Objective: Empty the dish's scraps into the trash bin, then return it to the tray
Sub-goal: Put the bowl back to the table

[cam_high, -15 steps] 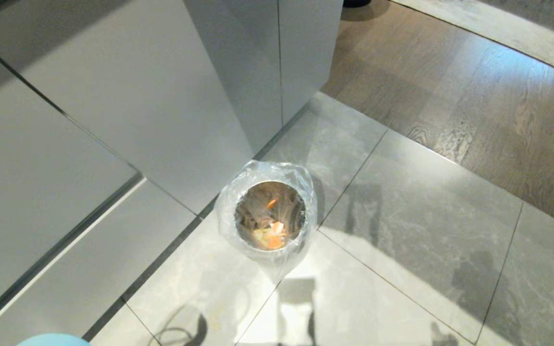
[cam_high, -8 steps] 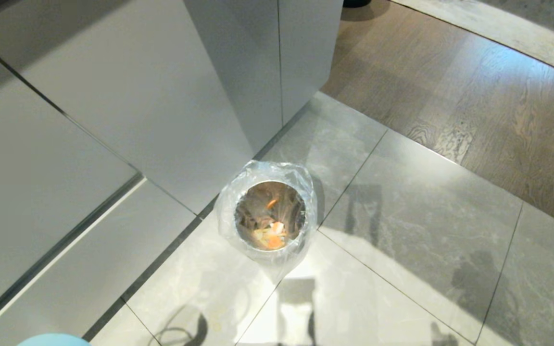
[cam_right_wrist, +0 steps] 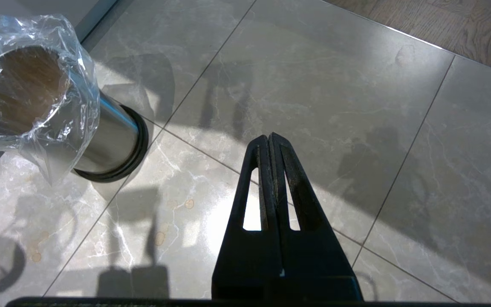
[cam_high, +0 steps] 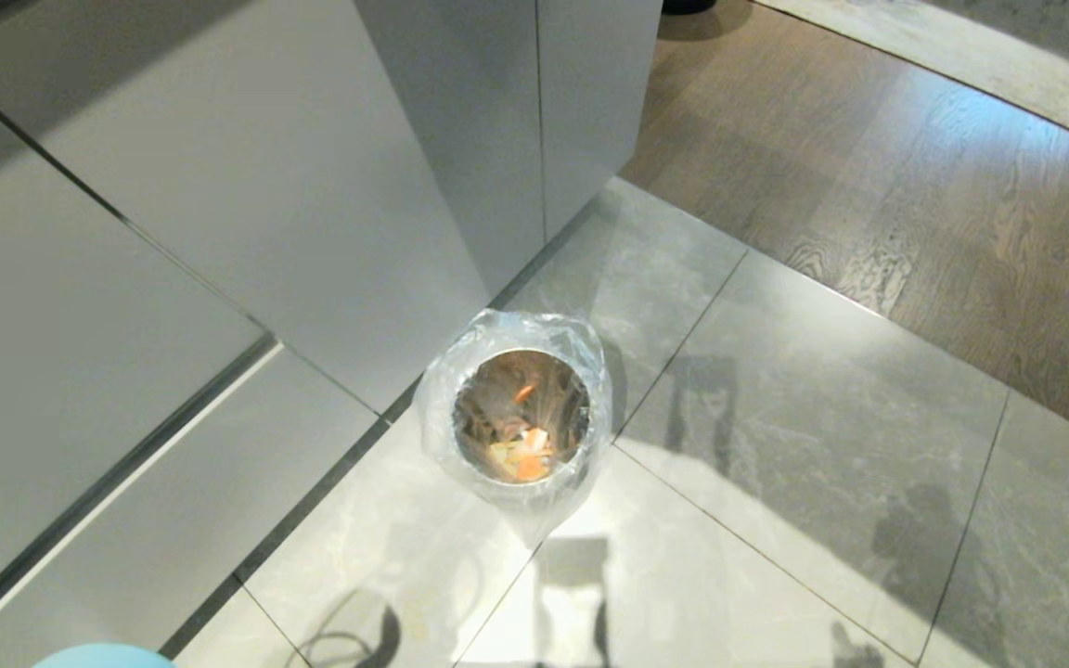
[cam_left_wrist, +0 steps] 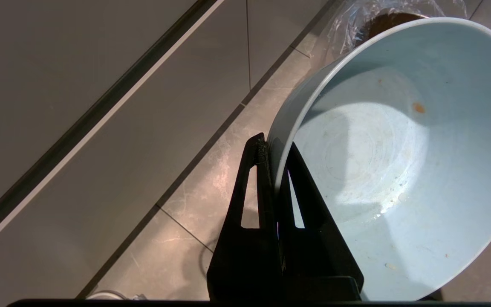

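The pale-blue dish [cam_left_wrist: 382,162] hangs tilted in my left gripper [cam_left_wrist: 276,145], which is shut on its rim, one finger inside and one outside. Its inside holds only a few small smears and crumbs. A sliver of the dish [cam_high: 103,657] shows at the bottom left of the head view. The trash bin [cam_high: 521,417], shiny metal with a crinkled clear bag over its rim, stands on the floor tiles beside the cabinet corner. Orange and yellow scraps [cam_high: 523,455] lie at its bottom. The trash bin [cam_right_wrist: 36,102] also shows in the right wrist view. My right gripper [cam_right_wrist: 270,137] is shut and empty over bare tiles. The tray is out of view.
Grey cabinet fronts [cam_high: 219,186] rise behind and to the left of the bin. Marble floor tiles [cam_high: 776,445] spread to the right, and wood flooring [cam_high: 915,204] begins beyond them. Shadows of my arms fall on the tiles.
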